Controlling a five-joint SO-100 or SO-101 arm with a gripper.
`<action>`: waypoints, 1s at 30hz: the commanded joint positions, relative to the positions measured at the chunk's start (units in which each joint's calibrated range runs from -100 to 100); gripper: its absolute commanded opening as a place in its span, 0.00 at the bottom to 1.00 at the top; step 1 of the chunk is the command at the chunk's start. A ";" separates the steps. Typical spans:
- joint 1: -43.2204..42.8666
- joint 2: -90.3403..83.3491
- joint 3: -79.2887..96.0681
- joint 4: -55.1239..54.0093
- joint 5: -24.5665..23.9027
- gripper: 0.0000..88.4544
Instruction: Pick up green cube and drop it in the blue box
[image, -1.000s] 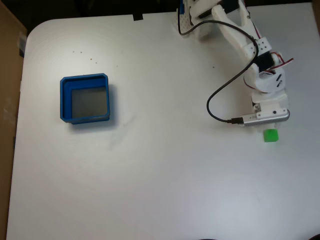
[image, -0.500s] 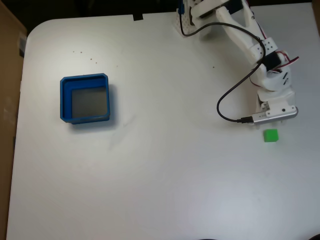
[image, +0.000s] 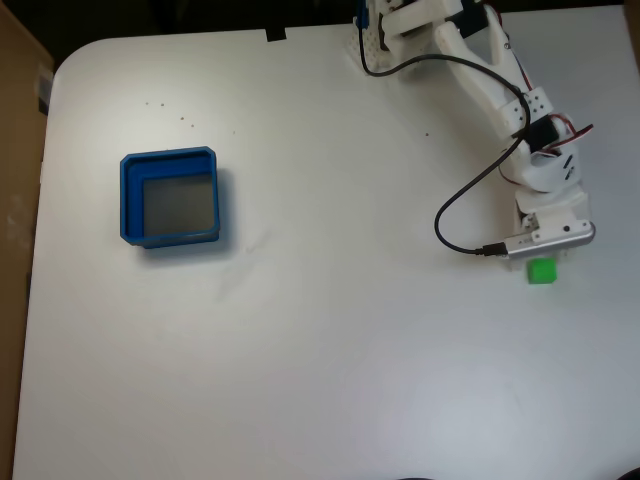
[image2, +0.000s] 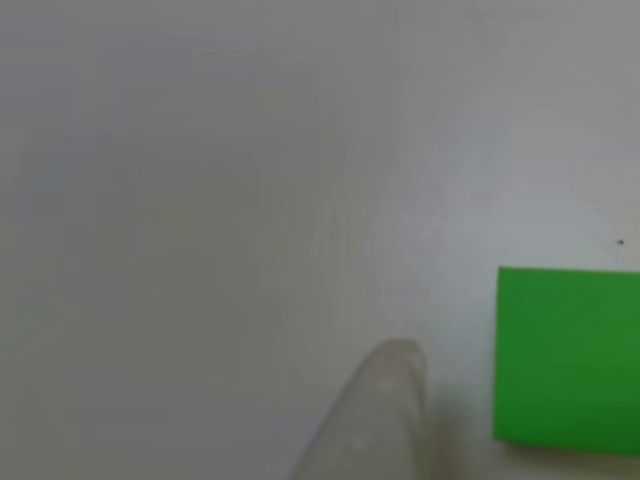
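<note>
The white bench (image: 320, 340) fills the fixed view, bare across its near half but for a few faint scuffs, with a brown panel along the left edge and dark floor beyond the far rim. Nearest of the task's things is the green cube (image: 542, 271), lying flat on the bench at the right side, and just behind it, its edge overlapping the cube's far side in this view, is the arm's wrist block with a silver camera bar and a black cable looping off to the left. The gripper (image: 545, 252) hangs under that block, so its jaws are hidden here and I cannot tell whether they are parted or closed. Over the last second the wrist has swung right and then come forward and down, so the gap between it and the cube, plain a moment ago, is now gone, while the cube itself has not moved. In the other view, close to the bench, the green cube (image2: 568, 355) shows large at the right edge, resting on the surface, with one pale translucent fingertip (image2: 385, 400) beside it to the left and apart from it; nothing is touching the cube there. My reading is that the approach is nearly finished and the grasp not yet made: the gripper looks to need a little more travel before it can close on the cube. Farther off, well apart to the left, the blue box (image: 127, 205) sits empty, its grey floor showing, and the arm's base stands at the far edge.
</note>
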 joint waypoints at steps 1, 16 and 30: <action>0.44 0.22 -3.73 -3.43 0.10 0.34; 0.51 2.81 -3.55 -6.40 0.05 0.34; 0.66 2.81 -3.55 -5.58 0.05 0.34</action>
